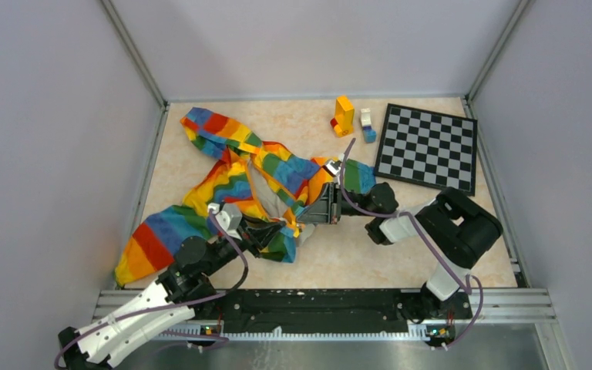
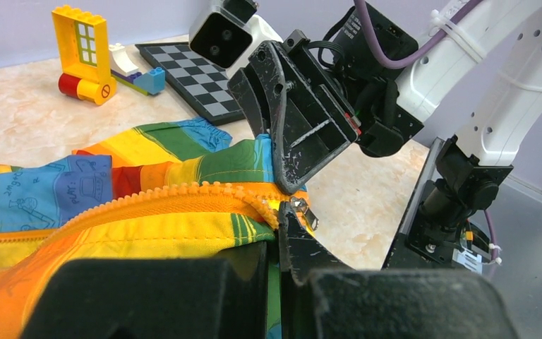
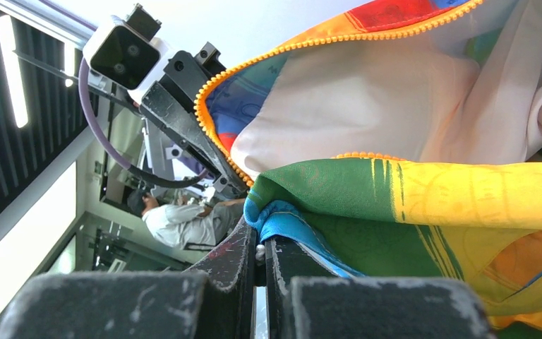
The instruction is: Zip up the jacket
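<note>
The rainbow-striped jacket [image 1: 231, 166] lies crumpled and open on the table, left of centre. My left gripper [image 1: 271, 231] is shut on the jacket's lower front edge. In the left wrist view its fingers [image 2: 280, 233] pinch the fabric right by the end of the orange zipper strip [image 2: 155, 201], with the metal slider [image 2: 300, 210] at the fingertip. My right gripper [image 1: 314, 210] is shut on the neighbouring hem. In the right wrist view [image 3: 260, 244] it clamps a blue and green fold [image 3: 289, 219], below the open zipper teeth [image 3: 367, 32] and pale lining. The two grippers nearly touch.
A yellow and red toy block stack [image 1: 344, 116] and a small white and blue block [image 1: 367, 125] stand at the back. A checkered board [image 1: 428, 146] lies at the back right. Walls enclose the table on three sides. A metal rail [image 1: 316, 301] runs along the near edge.
</note>
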Robot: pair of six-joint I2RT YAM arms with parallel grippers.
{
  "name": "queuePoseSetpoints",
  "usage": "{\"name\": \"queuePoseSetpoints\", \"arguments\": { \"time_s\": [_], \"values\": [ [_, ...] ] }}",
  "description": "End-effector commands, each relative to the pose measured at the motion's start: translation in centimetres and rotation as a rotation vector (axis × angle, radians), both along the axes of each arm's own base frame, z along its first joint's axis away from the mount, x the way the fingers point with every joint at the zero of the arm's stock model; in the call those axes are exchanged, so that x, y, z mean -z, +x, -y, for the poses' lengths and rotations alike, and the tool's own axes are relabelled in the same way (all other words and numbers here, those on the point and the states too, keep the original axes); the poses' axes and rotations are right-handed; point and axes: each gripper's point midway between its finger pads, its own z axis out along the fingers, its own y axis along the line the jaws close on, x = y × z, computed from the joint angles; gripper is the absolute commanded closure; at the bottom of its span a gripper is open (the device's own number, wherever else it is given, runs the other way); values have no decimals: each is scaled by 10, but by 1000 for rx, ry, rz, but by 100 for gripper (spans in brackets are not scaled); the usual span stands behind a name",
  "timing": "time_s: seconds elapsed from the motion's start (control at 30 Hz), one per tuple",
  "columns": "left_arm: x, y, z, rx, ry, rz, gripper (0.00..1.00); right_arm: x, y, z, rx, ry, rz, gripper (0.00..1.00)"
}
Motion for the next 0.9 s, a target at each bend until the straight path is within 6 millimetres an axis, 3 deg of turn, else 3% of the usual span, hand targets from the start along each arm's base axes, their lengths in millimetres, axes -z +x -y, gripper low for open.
{"name": "queuePoseSetpoints", "arguments": {
  "time_s": [0.0, 0.27, 0.5, 0.87],
  "values": [
    [-7, 0, -3, -11, -20, 16, 100, -47, -22, 11, -22, 177, 201, 100],
    [-9, 2, -3, -17, -26, 18, 100, -54, -25, 12, -30, 188, 210, 100],
    [-12, 2, -2, -14, -33, 17, 100, -38, -27, 5, -59, 157, 191, 100],
    [-13, 2, -2, -14, -36, 16, 100, -41, -28, 4, -55, 166, 192, 100]
  ]
}}
